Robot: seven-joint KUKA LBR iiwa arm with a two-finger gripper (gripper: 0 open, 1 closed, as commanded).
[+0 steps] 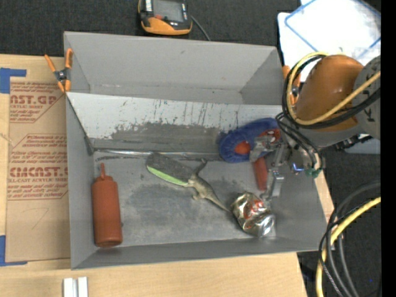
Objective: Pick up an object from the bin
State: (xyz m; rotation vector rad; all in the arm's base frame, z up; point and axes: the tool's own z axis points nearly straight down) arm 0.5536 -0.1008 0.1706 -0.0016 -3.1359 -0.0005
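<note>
- Crumpled silvery foil wad (252,215) with red patches sits in the lower right of the bin (185,73), on the floor near the front wall. That's the thing the gripper (270,193) is hanging over.
- The gripper comes in from the right of the frame, and its tip is right at the wad's upper right edge. It's touching or just shy of it, honestly hard to call.
- Can't tell whether the gripper is spread or clamped from this angle, and nothing is visibly caught in it.
- My read is that this is the approach/descend step and the grab isn't made yet.
- Next move probably needs a small shift toward the lower left to centre on the wad, then down and squeeze.
- The neighbours are tight. A toy lizard (204,192) has its tail end reaching the wad's left side, and a red stick-like thing (261,173) lies just beside the gripper, so it could snag either one.
- As for orientation, the wad is a lumpy blob, maybe a bit longer from upper left to lower right. It has no real front or pointing end, so grip angle shouldn't matter much.
</note>
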